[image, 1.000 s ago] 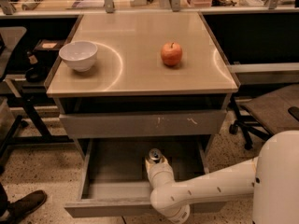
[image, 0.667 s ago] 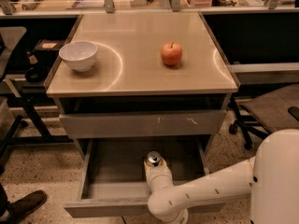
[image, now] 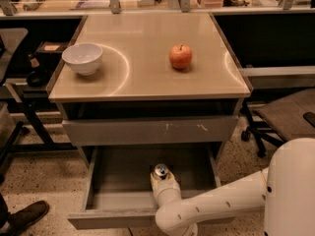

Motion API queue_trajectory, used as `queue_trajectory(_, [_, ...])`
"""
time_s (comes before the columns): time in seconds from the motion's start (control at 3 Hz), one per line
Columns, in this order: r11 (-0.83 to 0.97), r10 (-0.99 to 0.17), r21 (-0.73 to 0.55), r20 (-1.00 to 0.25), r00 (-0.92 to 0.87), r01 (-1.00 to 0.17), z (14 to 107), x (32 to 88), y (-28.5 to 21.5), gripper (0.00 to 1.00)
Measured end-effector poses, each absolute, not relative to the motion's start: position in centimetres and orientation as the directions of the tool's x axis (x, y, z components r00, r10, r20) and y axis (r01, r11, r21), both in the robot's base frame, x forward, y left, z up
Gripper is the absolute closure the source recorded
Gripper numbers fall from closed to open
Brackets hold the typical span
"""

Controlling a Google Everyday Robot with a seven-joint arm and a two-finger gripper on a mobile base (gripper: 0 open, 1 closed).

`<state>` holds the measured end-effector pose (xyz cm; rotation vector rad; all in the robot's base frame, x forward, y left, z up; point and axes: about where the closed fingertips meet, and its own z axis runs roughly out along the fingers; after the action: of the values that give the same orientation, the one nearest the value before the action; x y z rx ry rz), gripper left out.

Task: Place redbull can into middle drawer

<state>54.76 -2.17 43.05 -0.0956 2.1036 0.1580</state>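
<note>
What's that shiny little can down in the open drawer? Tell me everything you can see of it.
Only the top of the redbull can shows: a round, shiny silver metal lid with a dark spot at its middle. It stands upright inside the open middle drawer, near the centre of its grey floor. The gripper is closed around it, hiding its body.

Free floor in middle drawer (image: 120, 181) left of hand (image: 161, 176)
</note>
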Motion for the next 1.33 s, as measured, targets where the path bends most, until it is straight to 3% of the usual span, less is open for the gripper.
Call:
queue_trajectory(0.67, [0.984, 0.023, 0.113, -0.843, -0.538, -0.136, 41.93, 54.58, -1.90, 1.00])
queue_trajectory(1.0, [0.984, 0.023, 0.114, -0.842, -0.539, -0.136, 41.92, 54.58, -1.89, 0.82])
queue_trajectory(1.33, [0.984, 0.023, 0.114, -0.842, -0.539, -0.136, 41.92, 54.58, -1.89, 0.58])
